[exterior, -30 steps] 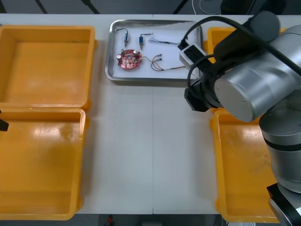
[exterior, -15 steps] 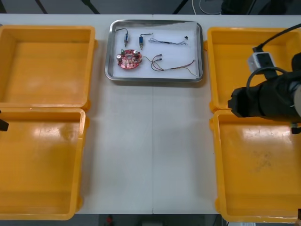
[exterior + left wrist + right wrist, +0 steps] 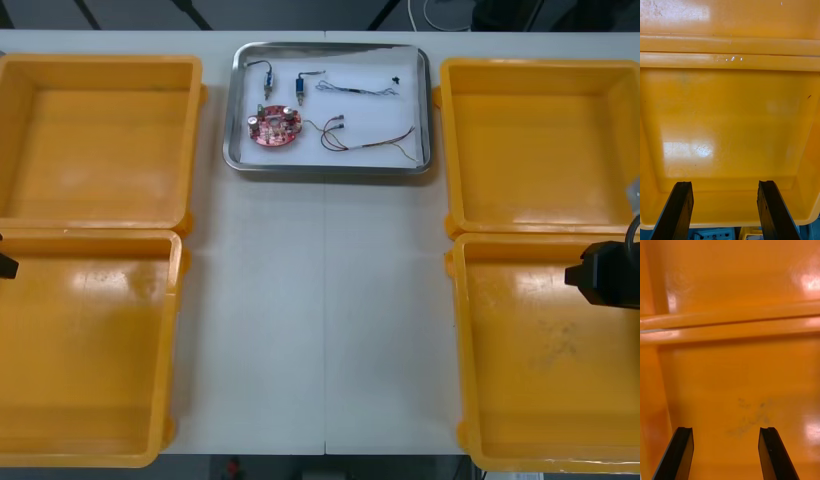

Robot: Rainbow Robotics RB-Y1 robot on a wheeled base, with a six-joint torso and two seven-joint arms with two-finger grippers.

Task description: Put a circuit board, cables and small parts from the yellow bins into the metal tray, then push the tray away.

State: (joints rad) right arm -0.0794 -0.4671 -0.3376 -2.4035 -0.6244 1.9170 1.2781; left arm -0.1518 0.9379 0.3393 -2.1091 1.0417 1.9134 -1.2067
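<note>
- My left gripper (image 3: 725,183) hangs over a yellow bin (image 3: 730,123) to the left of the metal tray (image 3: 232,110). Its fingers stand wide apart and hold nothing.
- In the left part of the tray lies the round red circuit board (image 3: 274,127). Two small metal parts (image 3: 268,75) lie just past it.
- In the right part of the tray lie the cables (image 3: 365,140).
- My right gripper (image 3: 725,429) hangs over the near bin (image 3: 545,350) to the right of the tray. Its fingers are spread too, with nothing between them.
</note>
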